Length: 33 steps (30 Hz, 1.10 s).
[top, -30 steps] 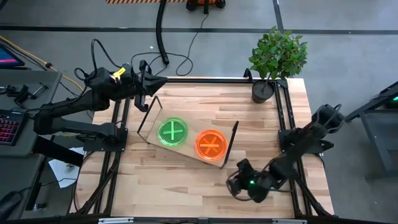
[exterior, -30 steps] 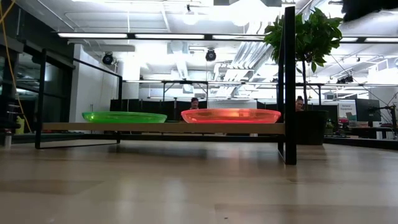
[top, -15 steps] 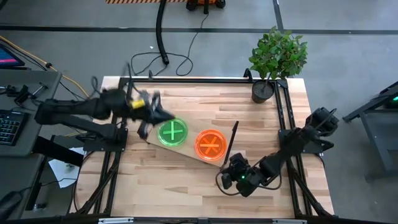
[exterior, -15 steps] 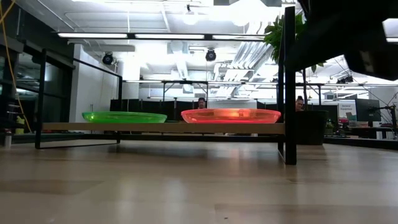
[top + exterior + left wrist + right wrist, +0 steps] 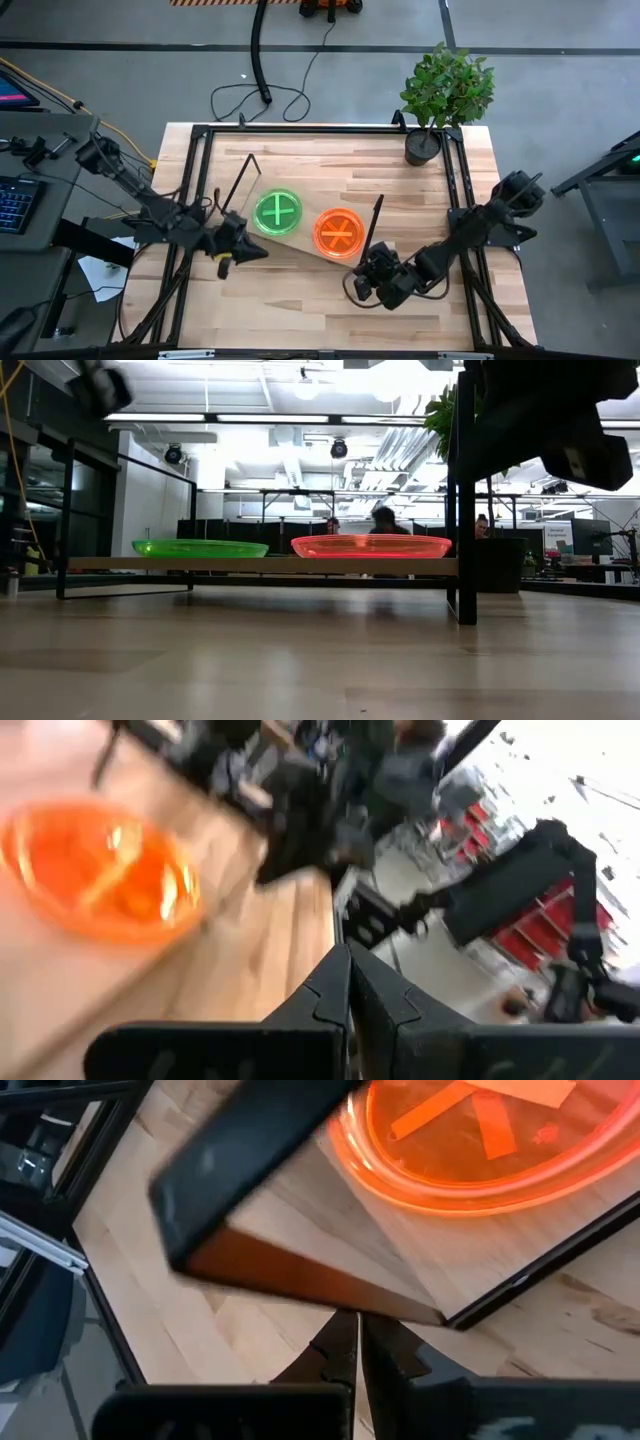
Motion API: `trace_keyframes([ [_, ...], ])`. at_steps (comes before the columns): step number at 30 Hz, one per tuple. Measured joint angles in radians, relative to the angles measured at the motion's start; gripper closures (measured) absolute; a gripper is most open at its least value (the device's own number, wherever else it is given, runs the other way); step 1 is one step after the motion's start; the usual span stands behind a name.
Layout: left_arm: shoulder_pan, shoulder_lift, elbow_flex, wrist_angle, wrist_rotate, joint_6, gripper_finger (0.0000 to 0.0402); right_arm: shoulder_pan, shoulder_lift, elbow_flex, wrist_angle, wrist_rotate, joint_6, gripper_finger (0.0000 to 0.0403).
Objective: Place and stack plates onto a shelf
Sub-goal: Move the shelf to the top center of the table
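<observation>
End effectors first: the left end effector (image 5: pixel 243 252), fingers pressed together on nothing as its wrist view shows, hangs at about 7 o'clock of the shelf (image 5: pixel 262 238), just off that board's near-left corner; the right end effector (image 5: pixel 362 283), likewise pinched together and empty, sits at about 5 o'clock of the shelf, close beside the black frame upright (image 5: pixel 372 232) at the right short end. Green plate (image 5: pixel 277 212) and orange plate (image 5: pixel 339 232) lie side by side on the shelf, apart from each other and not stacked; the low view shows the green plate (image 5: pixel 200 547) and orange plate (image 5: pixel 371 546) both resting flat on the raised board. Shelf stands skewed near the middle of the tabletop (image 5: pixel 420 200), with a potted plant (image 5: pixel 446 92) at 1 o'clock of it. Judged risk: the right end effector is near enough to the frame upright that a careless move could knock it, shifting the shelf and sliding the plates; stacking one smooth plate on the other may also let it skid off-centre. No brand, label or legible writing shows; the green plate bears only a bright cross, the orange one only a six-armed star.
</observation>
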Motion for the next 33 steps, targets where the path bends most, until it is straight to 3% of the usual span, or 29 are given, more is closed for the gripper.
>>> trace_keyframes([
  [5,-0.028,-0.026,-0.137,0.034,-0.02,-0.075,0.0401,-0.03,-0.047,0.0,-0.05,-0.045,-0.02,0.0403],
  [14,0.159,-0.069,-0.462,0.478,0.118,-0.046,0.0401,-0.09,-0.177,0.001,-0.152,-0.071,-0.068,0.0403],
  [21,0.35,-0.059,-0.453,0.447,0.321,0.14,0.0401,-0.15,-0.224,0.001,-0.156,-0.074,-0.101,0.0403],
  [33,0.695,-0.053,-0.454,0.445,0.508,0.388,0.0401,-0.278,-0.233,0.001,-0.181,-0.188,-0.223,0.0403],
])
